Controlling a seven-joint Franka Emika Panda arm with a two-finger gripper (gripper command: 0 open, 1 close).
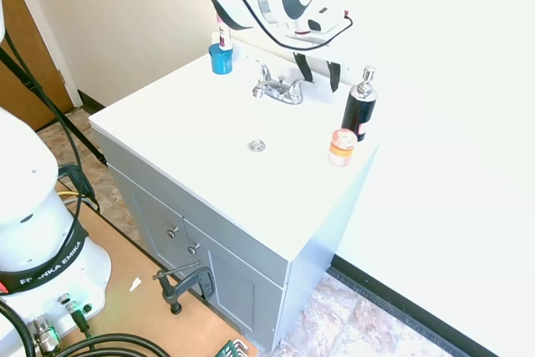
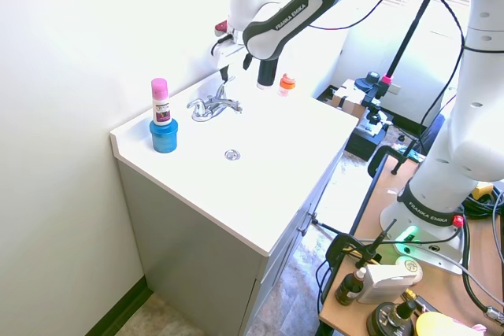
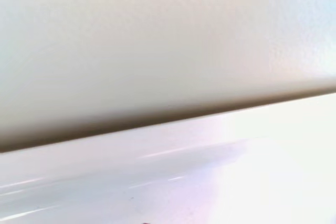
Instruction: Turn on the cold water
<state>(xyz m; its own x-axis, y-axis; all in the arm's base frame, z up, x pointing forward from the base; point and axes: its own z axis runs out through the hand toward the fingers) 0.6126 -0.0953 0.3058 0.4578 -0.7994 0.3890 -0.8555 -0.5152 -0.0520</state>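
White vanity top (image 1: pixel 192 135) takes up the middle of both exterior views, flat and glossy, sitting on a grey cabinet (image 1: pixel 226 252) with two small knobs on its doors. Basin drain (image 1: pixel 257 146) sits as a small chrome ring near the middle of the top.

Franka arm (image 2: pixel 295 9) reaches in over the back of the counter, wrist bent down toward the wall side. Gripper (image 1: pixel 316 71) hangs just behind and above the faucet, dark fingers (image 1: pixel 303 67) pointing down with a clear gap between them, spread apart and holding nothing. Not touching either handle, as far as the first exterior view shows.

Chrome faucet (image 1: pixel 278 88) stands at the back centre of the top, two lever handles flanking a short spout. No water stream visible.

Black soap dispenser (image 1: pixel 359 106) with a silver pump stands at the back corner, beside the faucet on the far side from the cup. Blue cup (image 2: pixel 164 134) stands at the opposite back corner, holding an upright pink-capped tube (image 2: pixel 160 101). Small orange-and-white container (image 1: pixel 341 147) sits just in front of the dispenser, near the counter edge.

Wrist view shows only blurred pale wall and a strip of white counter surface; nothing identifiable.
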